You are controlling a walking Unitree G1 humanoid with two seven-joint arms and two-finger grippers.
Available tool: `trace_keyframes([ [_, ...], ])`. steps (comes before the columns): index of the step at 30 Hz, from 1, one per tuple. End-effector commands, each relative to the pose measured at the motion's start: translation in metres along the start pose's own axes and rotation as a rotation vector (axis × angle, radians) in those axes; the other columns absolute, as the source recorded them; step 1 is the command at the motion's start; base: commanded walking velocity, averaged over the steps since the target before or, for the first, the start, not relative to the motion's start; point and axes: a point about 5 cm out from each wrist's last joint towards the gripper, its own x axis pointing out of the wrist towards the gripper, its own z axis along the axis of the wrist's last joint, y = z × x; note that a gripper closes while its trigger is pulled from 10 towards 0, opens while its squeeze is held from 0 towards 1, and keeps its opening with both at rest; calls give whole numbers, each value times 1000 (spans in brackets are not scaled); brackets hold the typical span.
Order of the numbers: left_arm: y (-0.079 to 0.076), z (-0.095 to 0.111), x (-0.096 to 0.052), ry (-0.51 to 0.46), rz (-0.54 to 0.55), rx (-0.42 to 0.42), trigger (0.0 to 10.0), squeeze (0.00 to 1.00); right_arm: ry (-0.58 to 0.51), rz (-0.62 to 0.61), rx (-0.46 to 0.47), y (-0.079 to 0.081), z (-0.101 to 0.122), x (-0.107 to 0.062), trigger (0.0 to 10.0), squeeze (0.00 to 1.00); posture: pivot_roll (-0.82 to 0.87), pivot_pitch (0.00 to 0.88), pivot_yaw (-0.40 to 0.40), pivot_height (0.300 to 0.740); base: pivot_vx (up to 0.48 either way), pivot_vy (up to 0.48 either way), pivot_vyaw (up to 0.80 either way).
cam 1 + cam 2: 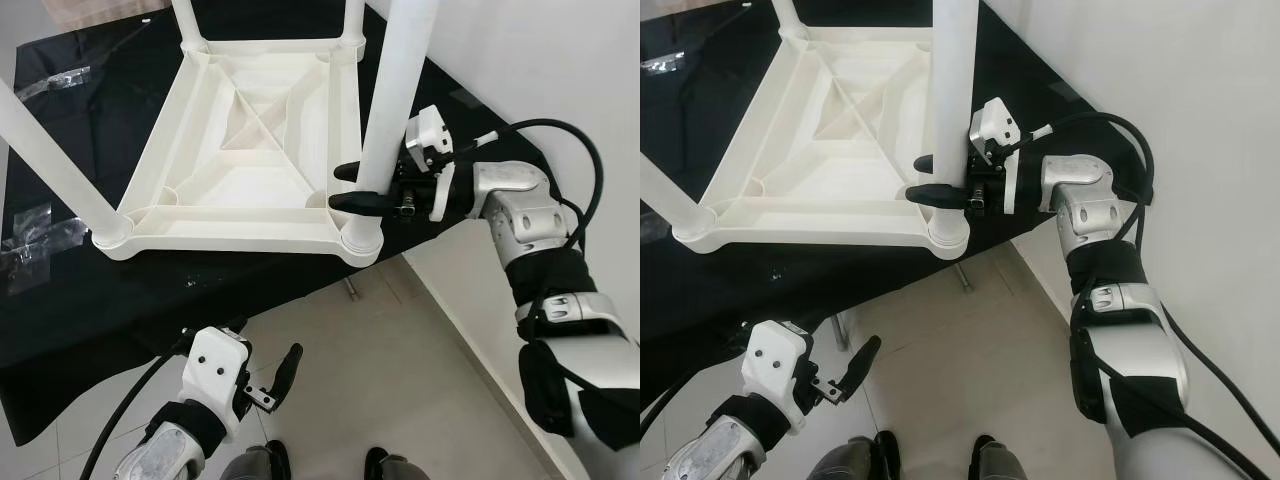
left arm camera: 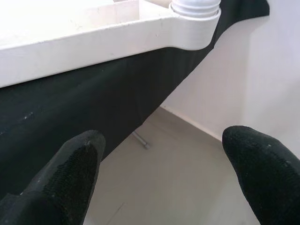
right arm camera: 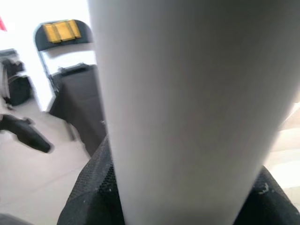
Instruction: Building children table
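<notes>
1. Black-covered work table (image 1: 60, 330): carries the whole assembly; its near corner overhangs a pale tiled floor (image 1: 400, 360) beside a white wall (image 1: 560, 70).
2. White plastic children's table top (image 1: 250, 130): lies upside down on the black cover, ribbed underside facing up, with round sockets at the corners.
3. White table legs: four stand upright in the corner sockets. The near-right leg (image 1: 395, 100) sits in the socket nearest the robot's right arm; the near-left leg (image 1: 50, 150) stands upright in its socket.
4. Right gripper (image 1: 362, 186): reaches in from the wall side, its two black fingers closed around the near-right leg just above the socket.
5. Left gripper (image 1: 270, 375): is held in front of the table edge, a little above table height, fingers (image 2: 70, 173) spread apart, holding nothing.
6. Clear plastic wrappers (image 1: 30, 240): lie on the black cover left of the table top.
</notes>
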Motion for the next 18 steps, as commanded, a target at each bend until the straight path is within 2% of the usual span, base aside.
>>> trace_keyframes([
  [1,-2,-4,-4,32,-4,6,10000,0,165,-274,64,5,-41,-9,0,0,89,311,-25,740,0,0,0],
  [3,-2,-4,-5,31,2,4,10000,0,239,-535,100,13,-58,-8,0,0,86,310,-29,740,0,0,0],
  [4,-1,-3,-4,30,7,3,10000,0,238,-725,213,38,-69,0,0,0,82,313,-28,740,0,0,0],
  [5,-1,-3,-4,30,7,3,10000,0,238,-725,213,38,-69,0,0,0,82,313,-28,740,0,0,0],
  [6,0,-3,-3,28,12,3,10000,0,252,-791,286,64,-74,3,0,0,84,311,-22,740,0,0,0],
  [7,1,-2,-1,25,12,6,10000,0,253,-874,330,82,-75,5,0,0,68,306,-7,740,0,0,0],
  [8,1,-2,-1,25,12,6,10000,0,253,-874,330,82,-75,5,0,0,68,306,-7,740,0,0,0],
  [9,1,-2,1,23,6,10,10000,0,233,-895,374,93,-73,12,0,0,63,301,-3,740,0,0,0],
  [13,2,-4,6,22,1,13,10000,0,207,-930,338,89,-68,21,0,0,52,278,7,740,0,0,0],
  [15,5,-7,12,18,3,5,10000,0,139,-907,312,75,-59,40,0,0,42,229,10,740,0,0,0],
  [16,6,-8,15,15,5,6,10000,0,114,-912,304,69,-54,47,1804,0,43,218,8,740,0,0,0],
  [17,6,-8,17,12,6,7,10000,0,101,-921,300,65,-50,50,1804,0,43,218,8,740,0,0,0],
  [18,7,-8,19,8,10,10,10000,0,77,-913,286,61,-46,52,10000,0,43,207,1,740,0,0,0],
])
